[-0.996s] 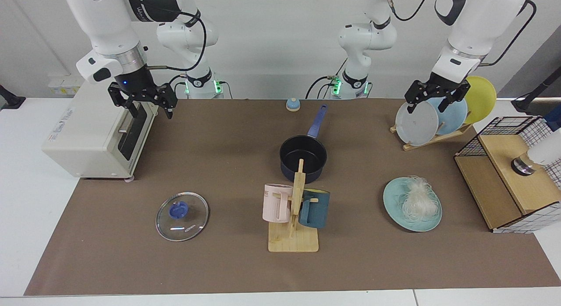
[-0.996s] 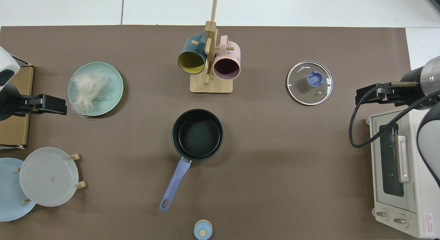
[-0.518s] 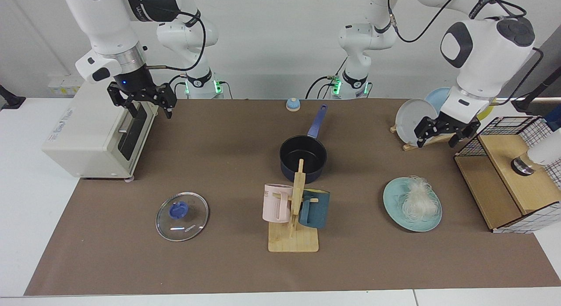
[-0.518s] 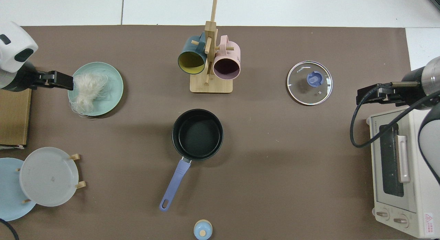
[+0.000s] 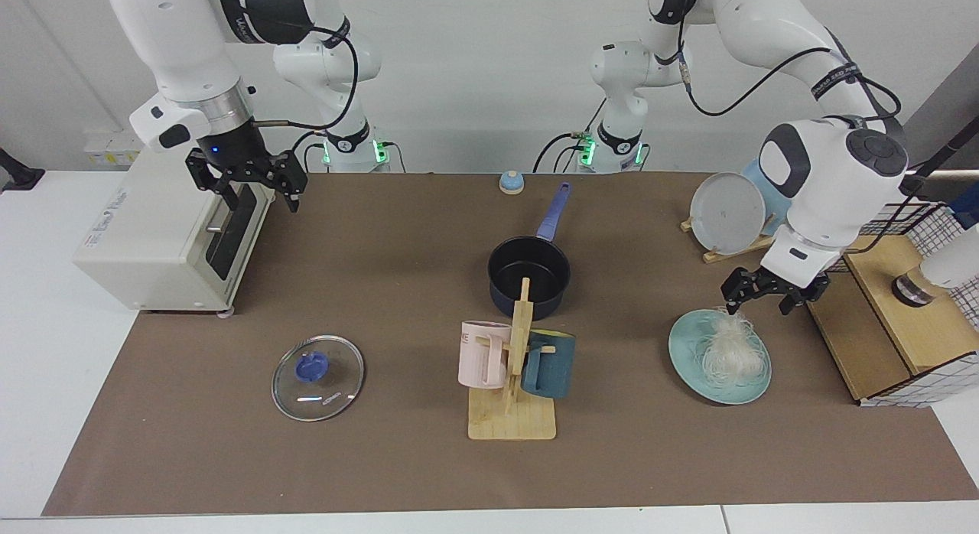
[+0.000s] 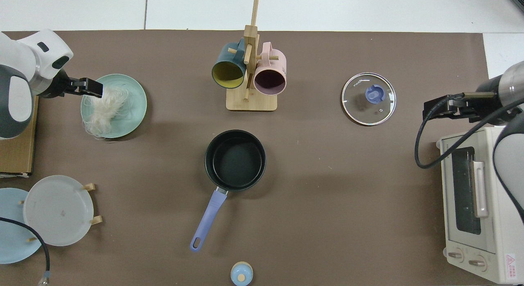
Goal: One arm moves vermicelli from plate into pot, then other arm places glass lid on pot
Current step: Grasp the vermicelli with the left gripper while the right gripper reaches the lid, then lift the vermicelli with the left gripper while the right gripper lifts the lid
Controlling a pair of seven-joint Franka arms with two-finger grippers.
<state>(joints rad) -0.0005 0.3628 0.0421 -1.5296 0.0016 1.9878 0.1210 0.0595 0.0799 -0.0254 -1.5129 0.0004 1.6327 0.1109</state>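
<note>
The wispy whitish vermicelli [image 5: 730, 350] [image 6: 104, 110] lies on the pale teal plate [image 5: 688, 358] [image 6: 135, 110] at the facing view's right. My left gripper [image 5: 759, 303] [image 6: 88, 87] hangs open well above the bundle's far edge, holding nothing. The dark pot [image 5: 529, 274] [image 6: 235, 160] with its blue-purple handle sits mid-table, nothing inside it. The glass lid [image 5: 317, 377] [image 6: 369, 98] with a blue knob lies flat on the mat. My right gripper [image 5: 248, 190] [image 6: 434, 110] waits open in front of the toaster oven, well behind the lid.
A wooden mug tree [image 5: 512, 373] with a pink and a teal mug stands in front of the pot. A toaster oven [image 5: 153, 236], a rack of plates [image 5: 726, 213], a wooden box with a wire basket [image 5: 879, 312] and a small blue bell [image 5: 511, 183] ring the mat.
My left arm has swung down from the plate rack toward the front, ending still high over the vermicelli. The right arm has barely shifted.
</note>
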